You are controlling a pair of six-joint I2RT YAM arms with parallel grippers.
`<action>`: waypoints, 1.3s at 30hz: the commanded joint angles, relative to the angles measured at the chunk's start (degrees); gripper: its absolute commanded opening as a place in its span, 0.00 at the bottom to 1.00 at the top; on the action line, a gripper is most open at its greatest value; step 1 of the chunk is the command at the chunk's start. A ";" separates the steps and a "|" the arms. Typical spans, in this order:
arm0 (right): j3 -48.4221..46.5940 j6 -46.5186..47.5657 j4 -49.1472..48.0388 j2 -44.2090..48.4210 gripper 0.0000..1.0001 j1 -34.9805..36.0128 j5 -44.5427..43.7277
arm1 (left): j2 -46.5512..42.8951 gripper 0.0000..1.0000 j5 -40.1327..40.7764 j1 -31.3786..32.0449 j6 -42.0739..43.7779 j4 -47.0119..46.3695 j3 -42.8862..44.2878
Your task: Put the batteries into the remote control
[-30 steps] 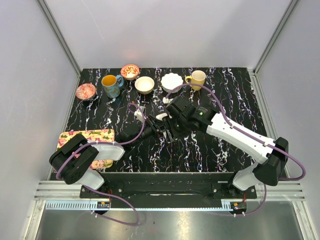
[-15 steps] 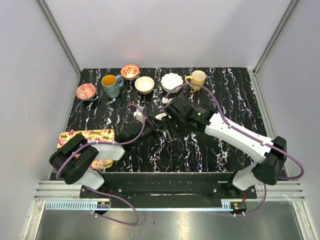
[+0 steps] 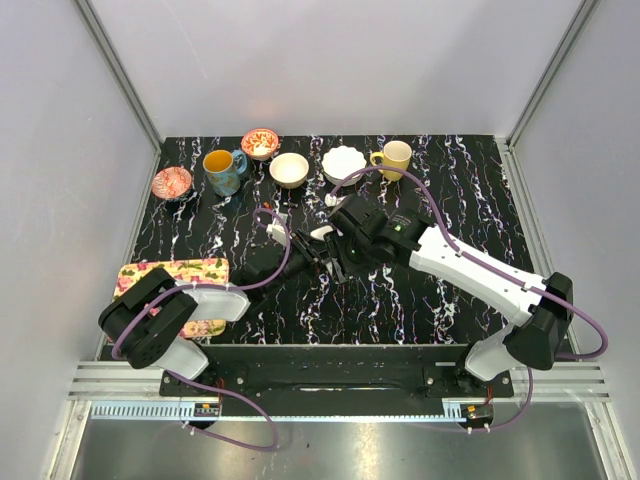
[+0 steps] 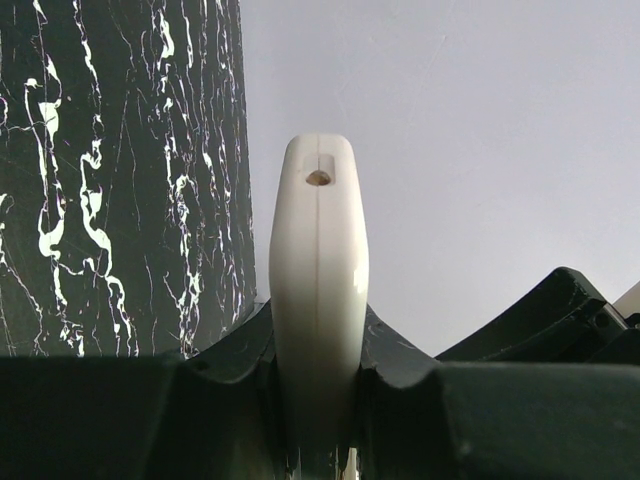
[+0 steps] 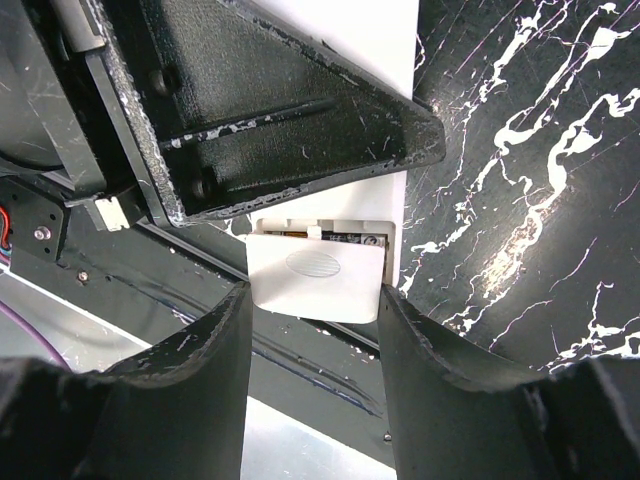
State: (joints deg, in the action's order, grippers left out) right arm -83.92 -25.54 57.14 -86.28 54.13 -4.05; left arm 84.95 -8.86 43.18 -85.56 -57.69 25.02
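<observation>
My left gripper is shut on the white remote control and holds it edge-on above the table. In the top view the two grippers meet at the table's middle, left gripper and right gripper. In the right wrist view my right gripper is shut on the thin white back cover, a finger against each side. The cover sits partly over the remote's battery compartment. A thin strip of the batteries shows above the cover's edge. The left gripper's black finger lies across the remote.
Along the back stand a patterned bowl, a blue cup, a red bowl, a cream bowl, a white scalloped bowl and a yellow cup. A floral tray lies at the left.
My right gripper has shifted slightly left, closer in on the remote. The left arm has not visibly moved.
</observation>
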 commanded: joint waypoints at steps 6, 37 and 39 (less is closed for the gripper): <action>0.78 -0.12 -0.02 -0.21 0.38 -0.16 -4.91 | -1.98 0.00 0.78 0.77 -1.54 -2.87 1.88; 0.60 -0.57 -0.72 -0.47 0.43 -0.16 -0.96 | -0.22 0.00 0.34 0.77 -2.24 -6.73 1.62; 0.25 -0.56 -0.37 -0.64 0.45 -0.16 -1.04 | 0.04 0.00 0.16 0.77 -2.59 -7.70 1.62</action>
State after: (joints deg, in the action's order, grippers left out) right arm -83.22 -25.98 56.86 -86.32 54.11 -5.04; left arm 85.03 -7.70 43.57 -85.52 -56.86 25.02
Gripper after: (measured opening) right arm 0.534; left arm 0.256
